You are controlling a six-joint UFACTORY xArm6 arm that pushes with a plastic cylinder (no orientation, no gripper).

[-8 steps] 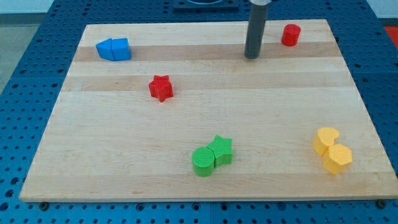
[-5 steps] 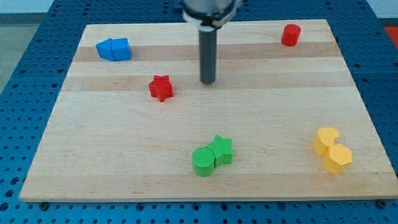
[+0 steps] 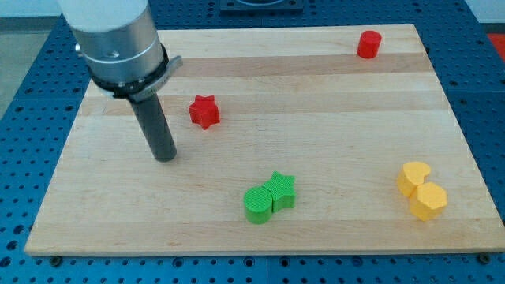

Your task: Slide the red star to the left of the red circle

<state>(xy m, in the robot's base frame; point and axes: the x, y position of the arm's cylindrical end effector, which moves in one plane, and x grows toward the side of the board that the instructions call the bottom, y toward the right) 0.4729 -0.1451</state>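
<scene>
The red star (image 3: 204, 111) lies on the wooden board (image 3: 331, 134), left of its middle. The red circle (image 3: 368, 44), a short cylinder, stands near the board's top right corner, far from the star. My tip (image 3: 165, 157) rests on the board to the lower left of the red star, a short gap away and not touching it. The arm's grey body covers the board's top left part.
A green circle (image 3: 256, 205) and a green star (image 3: 281, 190) touch each other near the view's bottom middle. Two yellow blocks, a heart (image 3: 413, 177) and a hexagon (image 3: 428, 200), sit at the right. The blue blocks seen earlier are hidden behind the arm.
My tip has swept from the board's top near the red circle down and left, passing the red star to its lower left. No block has moved.
</scene>
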